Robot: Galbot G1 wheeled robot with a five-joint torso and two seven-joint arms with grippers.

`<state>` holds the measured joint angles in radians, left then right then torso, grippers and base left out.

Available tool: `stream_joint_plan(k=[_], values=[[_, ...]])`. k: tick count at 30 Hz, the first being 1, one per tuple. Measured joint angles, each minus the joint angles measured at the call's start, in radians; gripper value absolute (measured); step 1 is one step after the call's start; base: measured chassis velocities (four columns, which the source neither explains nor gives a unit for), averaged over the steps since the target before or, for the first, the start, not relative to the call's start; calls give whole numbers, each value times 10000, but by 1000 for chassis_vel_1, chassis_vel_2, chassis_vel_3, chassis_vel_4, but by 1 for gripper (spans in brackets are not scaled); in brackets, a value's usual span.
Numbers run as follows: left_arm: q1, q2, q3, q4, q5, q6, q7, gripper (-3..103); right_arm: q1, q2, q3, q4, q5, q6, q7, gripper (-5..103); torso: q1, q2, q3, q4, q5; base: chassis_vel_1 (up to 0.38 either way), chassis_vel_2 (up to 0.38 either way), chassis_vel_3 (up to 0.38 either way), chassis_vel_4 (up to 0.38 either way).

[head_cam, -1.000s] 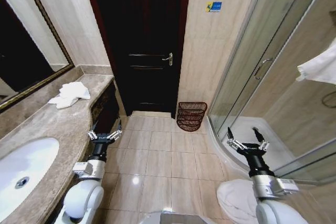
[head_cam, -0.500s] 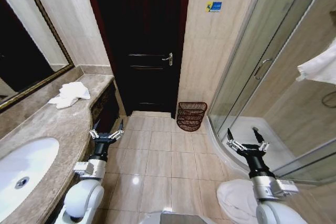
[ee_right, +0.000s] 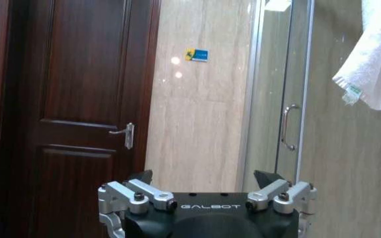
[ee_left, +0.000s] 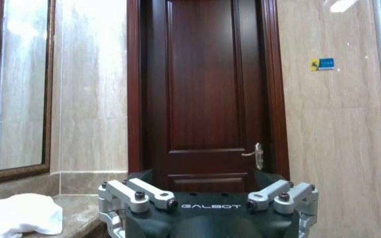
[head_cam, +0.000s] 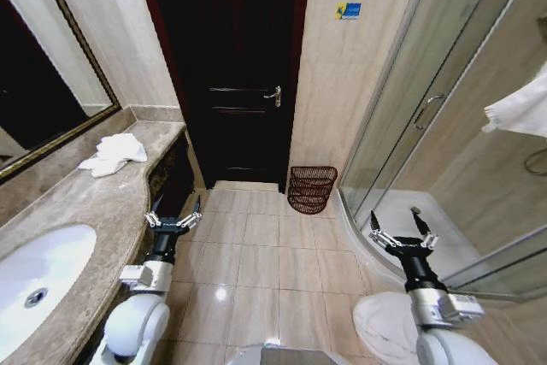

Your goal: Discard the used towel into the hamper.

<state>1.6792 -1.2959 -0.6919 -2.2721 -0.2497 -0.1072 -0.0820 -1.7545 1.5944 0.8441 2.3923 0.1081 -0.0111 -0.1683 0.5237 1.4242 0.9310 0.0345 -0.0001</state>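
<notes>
Waiting: both arms hang low over the floor tiles, nothing held.
Left gripper (head_cam: 173, 216): lower left of the head view, beside the counter (head_cam: 81, 203) edge, jaws spread wide and empty.
Right gripper (head_cam: 402, 232): lower right, near the shower door (head_cam: 402, 100), jaws spread wide and empty.
Towel (head_cam: 114, 153): one crumpled white cloth on the counter, upper left of the head view, well apart from both grippers.
Handling: likely soft, light and limp; a pinch on a raised fold near the heap's middle should lift it, though it may drape and trail.
Hamper (head_cam: 311, 189): one wire basket on the floor, centre of the frame, against the wall beside the door (head_cam: 226, 66).
Count: one towel on the counter, one hamper, one more white cloth hanging at the right edge.
</notes>
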Motion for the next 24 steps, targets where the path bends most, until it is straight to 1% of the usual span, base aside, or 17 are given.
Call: stream_joint_plan(k=[4, 15, 24], values=[[-5, -22, 7, 0, 58, -12, -2, 100, 46, 1, 37, -86, -10, 174, 23, 100, 0, 0, 0, 0, 0, 0, 0, 0, 0], [-6, -32, 13, 39, 66, -57, -33, 100, 7, 5, 45, -110, -10, 273, 44, 100, 0, 0, 0, 0, 1, 0, 0, 0, 0], [3, -57, 46, 79, 61, -73, -49, 100, -48, -15, 63, -36, -12, 349, 40, 100, 0, 0, 0, 0, 0, -43, 34, 40, -45]])
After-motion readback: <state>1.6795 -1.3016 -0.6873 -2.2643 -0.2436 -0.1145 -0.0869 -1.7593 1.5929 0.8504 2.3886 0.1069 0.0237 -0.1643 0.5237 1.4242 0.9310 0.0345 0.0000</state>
